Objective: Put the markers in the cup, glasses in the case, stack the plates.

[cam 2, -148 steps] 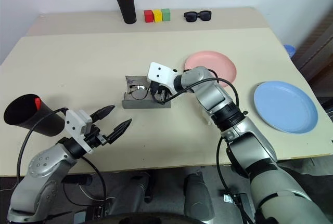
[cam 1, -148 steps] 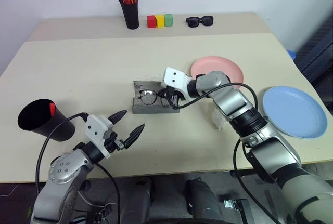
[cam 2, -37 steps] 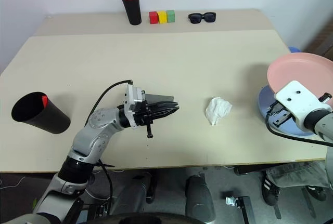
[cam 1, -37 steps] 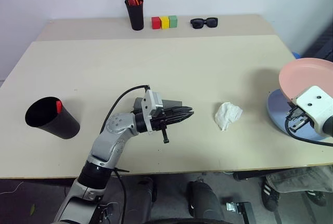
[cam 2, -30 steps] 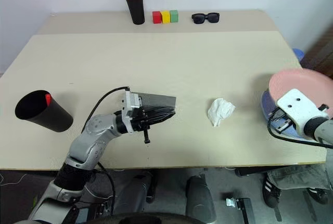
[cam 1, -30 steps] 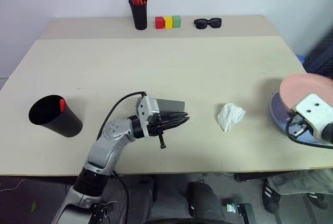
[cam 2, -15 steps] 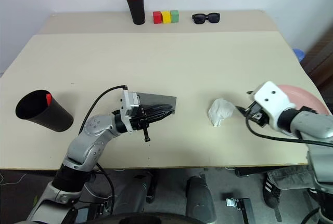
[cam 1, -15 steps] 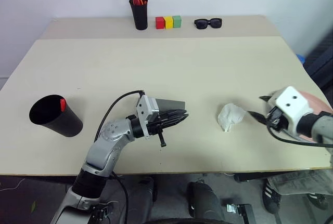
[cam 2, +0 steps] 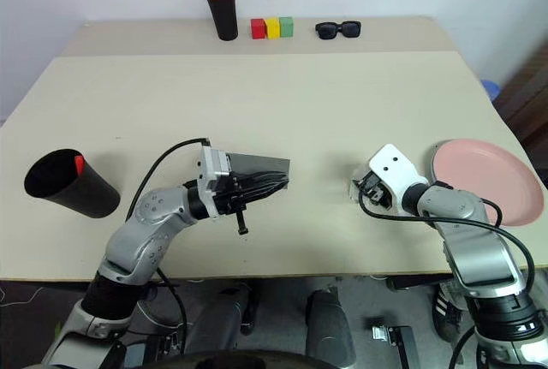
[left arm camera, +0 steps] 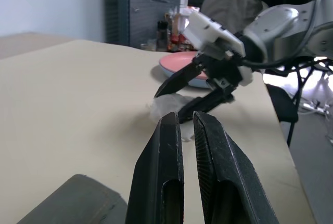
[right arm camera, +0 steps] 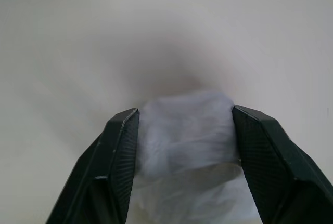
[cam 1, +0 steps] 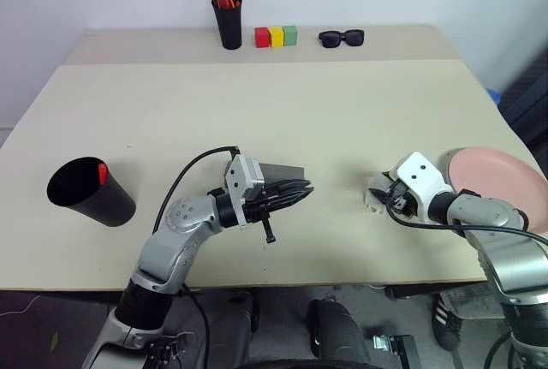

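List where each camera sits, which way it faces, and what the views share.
Left and right eye views: on the head, looking down over the table; both arms show.
Left wrist view: along the shut left gripper, holding nothing, toward the right gripper.
Right wrist view: down at the tissue between open jaws.
Shared: the tissue, the pink plate and the right gripper.

Matt beige table [cam 1: 342, 121], crumpled white tissue [right arm camera: 184, 125], glossy pink plastic plate [cam 2: 488, 181].

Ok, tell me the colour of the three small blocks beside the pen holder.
Red, yellow and green blocks, clearest in the left eye view.
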Motion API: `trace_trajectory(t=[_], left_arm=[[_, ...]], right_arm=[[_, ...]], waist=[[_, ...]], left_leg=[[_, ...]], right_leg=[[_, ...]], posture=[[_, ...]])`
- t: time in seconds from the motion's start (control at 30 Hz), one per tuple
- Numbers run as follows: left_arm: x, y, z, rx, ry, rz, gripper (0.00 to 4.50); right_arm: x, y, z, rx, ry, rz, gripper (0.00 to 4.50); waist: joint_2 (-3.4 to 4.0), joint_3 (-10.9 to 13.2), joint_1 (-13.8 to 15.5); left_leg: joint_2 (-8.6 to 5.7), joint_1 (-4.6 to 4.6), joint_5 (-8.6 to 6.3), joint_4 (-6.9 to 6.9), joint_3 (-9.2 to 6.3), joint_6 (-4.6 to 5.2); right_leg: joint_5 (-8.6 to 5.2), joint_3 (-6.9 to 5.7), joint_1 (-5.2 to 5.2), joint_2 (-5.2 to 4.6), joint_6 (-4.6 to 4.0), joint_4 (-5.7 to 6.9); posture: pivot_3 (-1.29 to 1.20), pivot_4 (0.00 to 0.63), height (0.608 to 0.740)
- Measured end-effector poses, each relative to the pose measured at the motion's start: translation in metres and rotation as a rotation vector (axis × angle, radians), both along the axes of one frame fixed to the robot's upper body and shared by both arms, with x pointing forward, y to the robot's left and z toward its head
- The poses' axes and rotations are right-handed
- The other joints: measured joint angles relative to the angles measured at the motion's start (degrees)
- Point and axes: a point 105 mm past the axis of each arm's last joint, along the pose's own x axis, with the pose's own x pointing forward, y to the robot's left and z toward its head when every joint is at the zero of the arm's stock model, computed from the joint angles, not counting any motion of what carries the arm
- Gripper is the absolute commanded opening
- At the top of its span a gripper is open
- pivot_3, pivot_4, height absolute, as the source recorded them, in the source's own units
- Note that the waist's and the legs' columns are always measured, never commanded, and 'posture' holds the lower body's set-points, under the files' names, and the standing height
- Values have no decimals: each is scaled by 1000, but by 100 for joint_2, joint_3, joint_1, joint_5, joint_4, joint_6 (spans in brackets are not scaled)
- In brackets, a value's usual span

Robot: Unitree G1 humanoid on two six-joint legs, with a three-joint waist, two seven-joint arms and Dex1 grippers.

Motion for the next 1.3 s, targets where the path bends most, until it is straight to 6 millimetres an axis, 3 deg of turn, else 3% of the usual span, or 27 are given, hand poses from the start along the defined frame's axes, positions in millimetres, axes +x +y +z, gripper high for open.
trace_trajectory(t=[0.07,0.3,0.53,0.6,0.77,0.87,1.0,1.13,1.3], left_arm=[[-2,0,-2,6,10,-2,405],[-2,-1,-2,8,14,-6,405],[1,-3,-4,8,16,-28,405],[1,-3,-7,9,25,-33,405],[0,-9,-9,-2,20,-58,405],[1,-10,-11,-1,23,-60,405],[4,-7,-11,-4,11,-32,405],[20,5,-6,-29,3,115,405],[44,35,4,-56,-26,396,405]], right_arm=[[0,0,1,-3,-3,1,133],[-2,-8,14,-31,-35,-14,54],[-11,-70,76,-126,-186,-187,54],[-16,-91,79,-152,-178,-254,54],[-26,-131,56,-190,-81,-401,54],[-30,-142,48,-201,-49,-442,1369],[-20,-138,60,-219,-123,-435,3334],[0,-114,77,-164,-239,-351,3334],[23,-52,83,57,-319,-115,3334]], waist=[[0,0,-2],[0,1,11],[1,1,14],[0,1,10],[4,0,3],[11,-3,-12],[19,-6,-20],[19,-6,-5],[11,-2,-19]], left_leg=[[0,1,0,1,0,0],[-1,-2,-1,6,1,1],[0,-2,-3,7,4,4],[-1,-2,-3,9,7,5],[-1,-1,-4,10,8,7],[0,0,-5,10,9,8],[0,0,-5,11,9,8],[0,-1,-5,12,6,8],[0,-1,-5,13,3,9]], right_leg=[[0,0,0,1,0,1],[0,0,2,-1,0,0],[0,-1,3,-1,0,0],[0,0,5,-2,0,-2],[0,0,7,-5,0,-3],[0,1,6,-4,0,-3],[0,2,6,-4,0,-3],[0,0,7,-4,1,-3],[2,0,7,0,5,-3]], posture=[[0,150,740],[0,150,740],[0,150,740],[0,150,740],[0,150,740],[0,150,740],[0,150,740],[0,150,740],[0,150,740]])
